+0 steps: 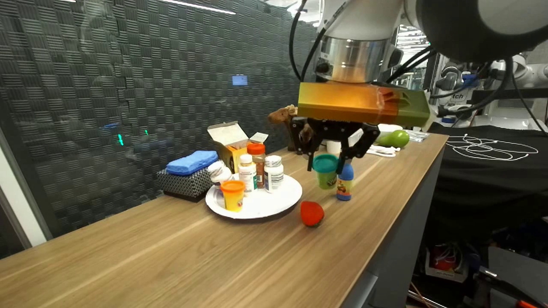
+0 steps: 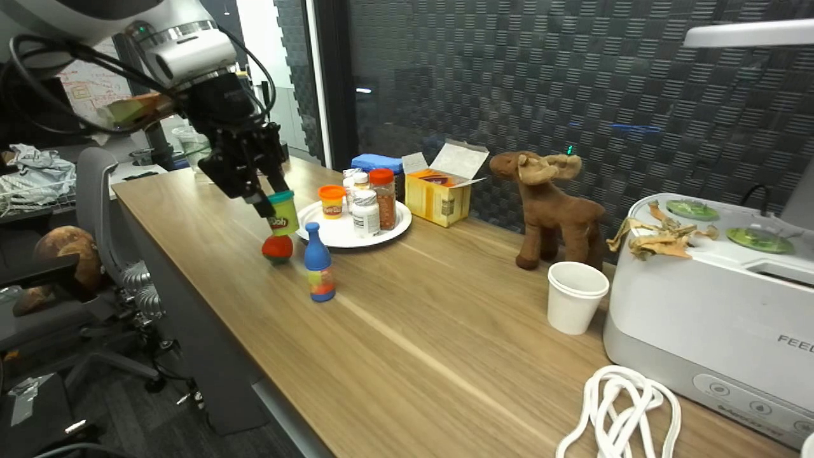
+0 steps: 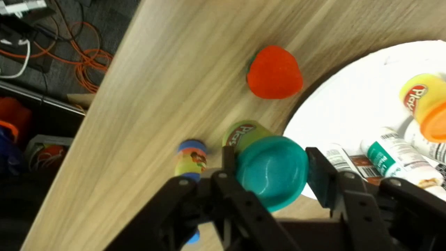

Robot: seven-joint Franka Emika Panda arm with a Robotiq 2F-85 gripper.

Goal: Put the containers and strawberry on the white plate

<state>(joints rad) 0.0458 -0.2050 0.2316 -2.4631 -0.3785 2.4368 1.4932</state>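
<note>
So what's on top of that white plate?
An orange-lidded tub, a red-capped bottle and three white bottles. The white plate right beneath them is covered, and some bottles are partly hidden behind the others.

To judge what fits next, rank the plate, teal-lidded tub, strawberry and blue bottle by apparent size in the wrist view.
1. Plate, even cut off by the picture's edge.
2. Teal-lidded tub, though nearness flatters it.
3. Strawberry.
Blue bottle: unsure, partly hidden, so not ranked.

Dk textured wall point(image 1: 184, 77), wd counter point(image 1: 171, 252), gry chair point(image 2: 95, 197)
</note>
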